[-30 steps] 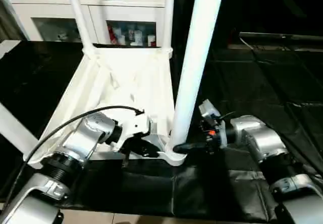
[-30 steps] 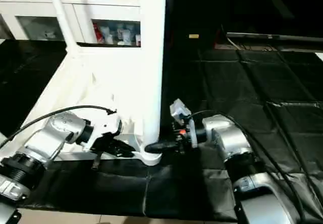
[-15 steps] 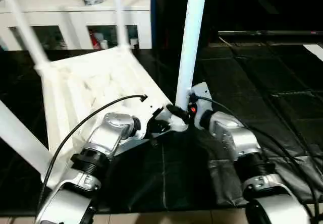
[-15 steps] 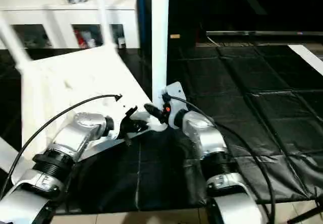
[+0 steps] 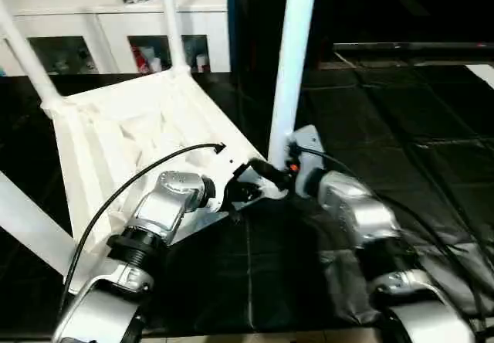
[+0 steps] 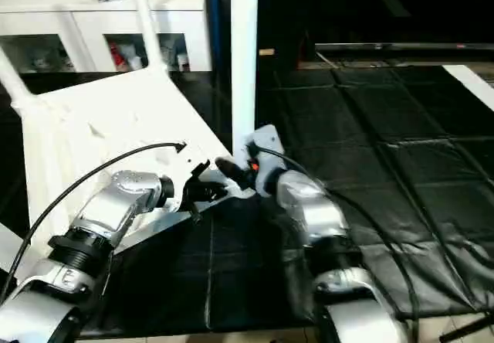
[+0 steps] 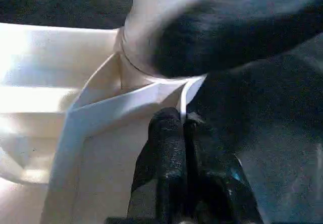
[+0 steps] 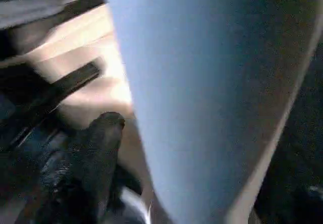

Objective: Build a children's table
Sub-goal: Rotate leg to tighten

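Left gripper (image 7: 182, 128) pinches the upturned table top's rim (image 7: 126, 105). Beside it, right gripper (image 5: 266, 171) is at a standing leg (image 5: 292, 65); its fingers are partly open.

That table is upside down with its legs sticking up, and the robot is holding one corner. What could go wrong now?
The left gripper pinches only the thin rim of the top near the corner; it could slip off. The right gripper sits at the foot of the near leg, and a nudge there might tilt or loosen that tall leg. The black sheet underneath is creased, so the top might slide or snag.
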Controlling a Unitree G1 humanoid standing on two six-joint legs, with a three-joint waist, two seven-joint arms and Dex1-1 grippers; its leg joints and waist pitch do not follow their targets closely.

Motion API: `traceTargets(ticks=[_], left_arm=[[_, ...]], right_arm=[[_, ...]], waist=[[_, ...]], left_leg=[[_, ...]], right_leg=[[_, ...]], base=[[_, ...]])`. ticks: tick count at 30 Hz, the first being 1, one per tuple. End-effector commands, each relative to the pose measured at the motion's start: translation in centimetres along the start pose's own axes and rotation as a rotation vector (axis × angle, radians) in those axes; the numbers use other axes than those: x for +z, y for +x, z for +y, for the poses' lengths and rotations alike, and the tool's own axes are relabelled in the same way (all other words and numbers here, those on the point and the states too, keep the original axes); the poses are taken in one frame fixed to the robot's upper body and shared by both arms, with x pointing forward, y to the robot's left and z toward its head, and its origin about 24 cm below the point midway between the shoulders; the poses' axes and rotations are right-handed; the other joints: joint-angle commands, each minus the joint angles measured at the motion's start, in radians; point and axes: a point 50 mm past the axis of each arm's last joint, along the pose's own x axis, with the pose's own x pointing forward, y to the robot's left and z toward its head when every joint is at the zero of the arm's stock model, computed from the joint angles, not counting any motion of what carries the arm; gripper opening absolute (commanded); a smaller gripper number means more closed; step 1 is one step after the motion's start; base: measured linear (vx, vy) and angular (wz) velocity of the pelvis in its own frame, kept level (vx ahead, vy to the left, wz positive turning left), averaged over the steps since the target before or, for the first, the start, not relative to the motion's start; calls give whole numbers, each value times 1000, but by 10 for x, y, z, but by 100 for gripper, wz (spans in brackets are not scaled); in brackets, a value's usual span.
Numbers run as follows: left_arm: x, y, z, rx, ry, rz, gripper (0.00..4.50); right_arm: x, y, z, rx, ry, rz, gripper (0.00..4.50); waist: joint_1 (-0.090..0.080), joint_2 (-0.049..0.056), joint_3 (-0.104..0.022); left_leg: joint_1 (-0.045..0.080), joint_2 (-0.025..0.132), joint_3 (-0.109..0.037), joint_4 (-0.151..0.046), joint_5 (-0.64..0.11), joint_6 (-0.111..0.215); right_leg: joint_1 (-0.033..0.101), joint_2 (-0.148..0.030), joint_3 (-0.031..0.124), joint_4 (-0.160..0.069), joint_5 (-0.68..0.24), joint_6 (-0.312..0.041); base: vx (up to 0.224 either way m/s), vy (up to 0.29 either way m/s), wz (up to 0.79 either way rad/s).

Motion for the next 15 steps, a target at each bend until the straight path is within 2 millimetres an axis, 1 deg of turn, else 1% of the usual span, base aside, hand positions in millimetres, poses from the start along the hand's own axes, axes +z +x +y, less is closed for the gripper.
traceTargets(ticks=[1,2,3,4,5,6,7,8,10,12,13,14,15], left_arm=[[5,-1,-3,-52,49,-12,0],[3,-3,-3,-72,59,1,0],[2,-4,-3,-78,62,5,0],[-1,-8,-3,-118,79,29,0],[-1,-8,-3,-118,79,29,0],[-3,-11,-3,-152,109,37,0],[-4,-13,-4,-175,130,42,0],[-5,-15,-5,-202,146,47,0],[-7,-18,-6,-254,169,60,0],[-9,-22,-9,-311,192,86,0],[-10,-24,-10,-335,204,100,0],[-11,-24,-10,-345,210,108,0],[-12,-25,-11,-361,220,120,0]], right_arm=[[-2,5,14,158,-12,14,386],[-1,-1,12,184,-19,17,394],[0,-3,12,192,-20,18,402],[3,-13,9,244,-28,27,402],[3,-13,9,244,-28,27,419],[4,-19,6,273,-39,44,430],[4,-23,5,290,-47,57,430],[4,-27,4,317,-56,80,438],[5,-34,2,366,-65,118,447],[8,-39,0,411,-73,139,447],[10,-40,-1,430,-75,148,447],[11,-40,-1,435,-78,150,447],[12,-40,-2,444,-84,153,447]], waist=[[8,3,-66],[11,3,-65],[14,2,-65],[21,1,-64],[26,2,-63],[29,5,-63],[33,3,-63],[35,2,-63],[39,3,-64],[44,2,-65],[47,0,-67],[49,-1,-65],[51,0,-66]], left_leg=[[-18,-24,29,-56,-180,87],[-17,-23,31,-56,-183,84],[-17,-24,30,-55,-185,83],[-15,-23,31,-55,-194,81],[-15,-22,33,-56,-201,80],[-13,-21,33,-55,-203,77],[-11,-21,33,-56,-212,77],[-13,-20,33,-56,-212,75],[-13,-19,32,-56,-207,72],[-14,-18,32,-55,-195,70],[-14,-18,32,-54,-192,72],[-14,-18,33,-55,-189,72],[-13,-17,32,-55,-188,71]], right_leg=[[75,-28,33,-54,-182,-238],[74,-28,33,-55,-193,-241],[76,-28,32,-55,-199,-239],[75,-28,32,-57,-220,-235],[75,-28,33,-59,-242,-227],[72,-29,33,-58,-245,-226],[71,-29,32,-61,-257,-222],[72,-28,33,-60,-259,-221],[72,-29,33,-58,-254,-222],[72,-30,34,-55,-239,-225],[73,-30,34,-53,-231,-229],[71,-30,35,-52,-226,-232],[71,-31,35,-50,-226,-234]], base=[[0,0,0],[0,0,0],[0,0,0],[0,0,0],[0,0,0],[0,0,0],[0,0,0],[0,0,0],[0,0,0],[0,0,0],[0,0,0],[0,0,0],[0,0,0]])
